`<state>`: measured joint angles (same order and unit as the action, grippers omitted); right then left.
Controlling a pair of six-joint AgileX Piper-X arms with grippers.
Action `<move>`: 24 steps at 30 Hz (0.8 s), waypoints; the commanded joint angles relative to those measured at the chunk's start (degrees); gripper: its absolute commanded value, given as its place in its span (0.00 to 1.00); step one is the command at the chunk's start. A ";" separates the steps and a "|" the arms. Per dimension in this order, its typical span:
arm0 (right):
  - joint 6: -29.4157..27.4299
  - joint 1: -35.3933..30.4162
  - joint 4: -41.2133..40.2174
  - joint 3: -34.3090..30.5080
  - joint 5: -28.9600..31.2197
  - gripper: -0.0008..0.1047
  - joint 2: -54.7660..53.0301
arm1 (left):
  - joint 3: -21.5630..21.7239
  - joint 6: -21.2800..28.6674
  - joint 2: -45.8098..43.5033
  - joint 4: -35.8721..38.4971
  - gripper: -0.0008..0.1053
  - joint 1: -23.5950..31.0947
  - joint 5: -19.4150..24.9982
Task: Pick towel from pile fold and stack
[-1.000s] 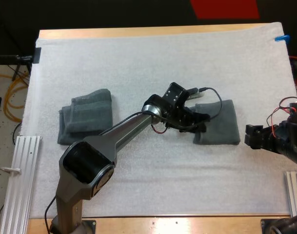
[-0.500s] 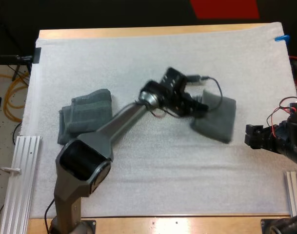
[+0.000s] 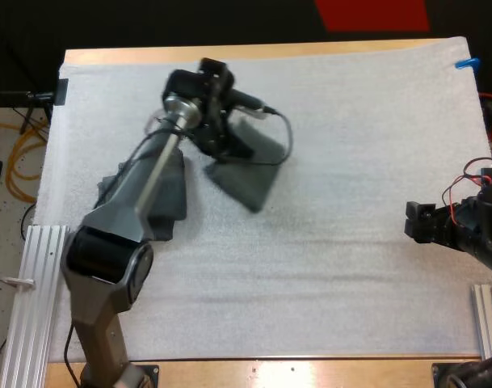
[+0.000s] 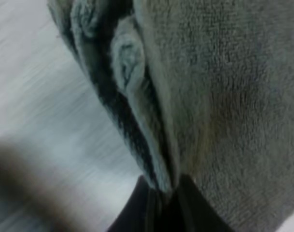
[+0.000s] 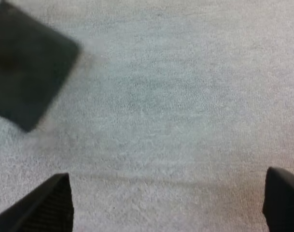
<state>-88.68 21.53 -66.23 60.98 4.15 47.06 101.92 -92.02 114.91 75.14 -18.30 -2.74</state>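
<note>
1. My left tool (image 3: 232, 152) is pinching a folded towel (image 3: 250, 183) by one edge. It is over the far left part of the white mat (image 3: 359, 121), and my arm stretches away from the near left corner of the wooden surface (image 3: 229, 53).
2. In the left wrist view, my left tool (image 4: 163, 205) has its two black fingers (image 4: 137, 215) drawn in tight on the folded towel (image 4: 224, 96). The layered edges of the cloth bunch just above them, and the pale mat (image 4: 35, 87) lies behind.
3. The folded towel is dark grey-green. It hangs tilted from the tool, with one corner pointing toward the near side of the mat. I cannot tell whether that corner touches the mat.
4. A stack (image 3: 173, 200) of the same dark cloth lies on the mat just to the left of the held towel. My left arm crosses over it and hides part of it.
5. My right tool (image 3: 416, 222) is held high at the right edge of the mat, well apart from both towels.
6. In the right wrist view, my right tool (image 5: 168, 193) has its fingers (image 5: 55, 205) spread wide with bare mat (image 5: 175, 96) between them. The folded towel (image 5: 26, 63) shows farther off as a dark shape.
</note>
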 commanded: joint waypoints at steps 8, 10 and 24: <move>0.14 -0.03 0.45 0.32 0.34 0.73 -0.25 | 0.56 1.08 -7.76 5.17 0.01 7.16 4.88; 0.14 -0.03 0.45 0.32 0.34 0.73 -0.25 | 0.56 1.05 -9.03 7.12 0.01 9.02 4.88; 0.14 -0.03 0.45 0.32 0.34 0.73 -0.25 | -8.43 1.07 -9.98 9.29 0.01 21.93 2.10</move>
<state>-88.68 21.53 -66.23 60.98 4.15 47.06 93.59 -91.31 105.18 84.43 3.74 -0.48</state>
